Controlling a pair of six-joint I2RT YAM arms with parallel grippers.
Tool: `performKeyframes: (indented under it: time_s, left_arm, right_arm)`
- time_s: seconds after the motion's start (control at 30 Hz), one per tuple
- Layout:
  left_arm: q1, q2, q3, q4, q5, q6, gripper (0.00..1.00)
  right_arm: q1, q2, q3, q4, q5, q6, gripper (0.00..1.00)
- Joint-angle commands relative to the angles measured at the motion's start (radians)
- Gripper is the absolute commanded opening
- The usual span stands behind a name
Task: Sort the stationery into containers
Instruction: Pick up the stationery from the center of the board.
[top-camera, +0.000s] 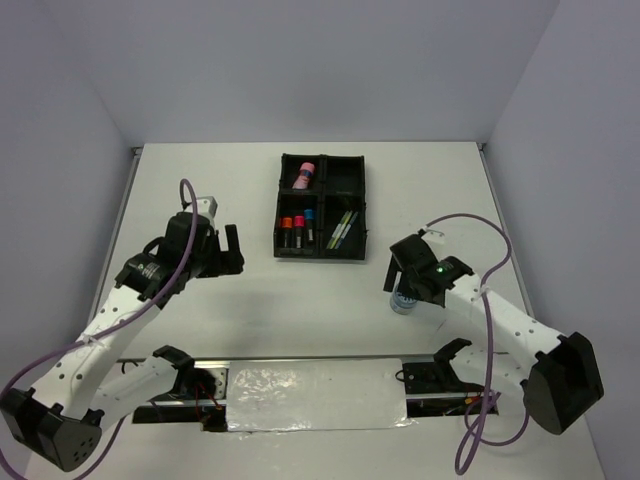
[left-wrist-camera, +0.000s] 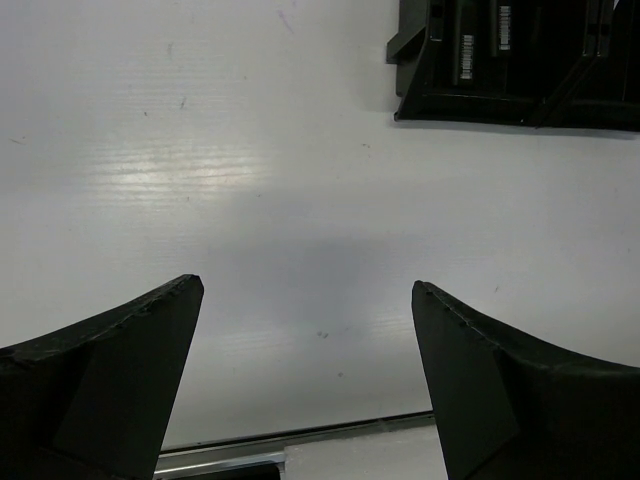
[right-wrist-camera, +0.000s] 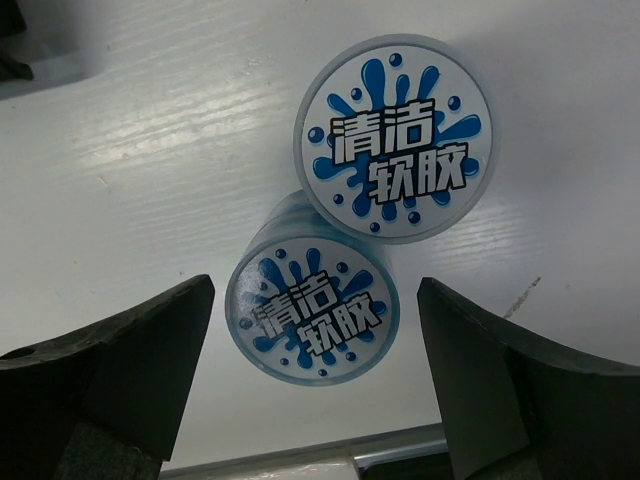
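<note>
We see a white worktop closed in by pale grey walls on the left, back and right, its edges running up to them. At the left, the left arm reaches in, and the left jaws stand wide apart over bare surface. In the left wrist view only streaked white worktop lies under them, with a corner of the black tray at upper right.

A bare stretch separates those jaws from the black tray, which sits in the middle, close to the back edge. Its far-left compartment holds a pink tube. The near-left one holds the highlighters with orange, pink and blue caps, and the near-right one holds thin pens. In front of the tray the worktop lies open down to a shiny silver sheet along the near edge.

To the right, the right arm bends in from the near right corner. The right jaws hang over the two blue-white tubs of cleaning gel, which lie near the tray's right front corner but apart from it. In the right wrist view the jaws stand apart on either side of the lower tub, touching neither side of it. The upper tub overlaps it in view, so we cannot tell whether they touch. The right arm stretches over the worktop between the tubs and the right wall.
</note>
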Motion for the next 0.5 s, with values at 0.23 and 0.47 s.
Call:
performKeyframes:
  time_s: [0.23,0.47]
  left_arm:
    - [-0.002,-0.032,-0.011,0.059,0.033,0.036,0.99]
    - [-0.002,-0.040,-0.011,0.059,0.029,0.033,0.99]
  right_arm:
    - [0.012,0.075,0.010,0.058,-0.034,0.008,0.63]
    - [0.072,-0.023,0.076,0.022,-0.135,-0.013,0.07]
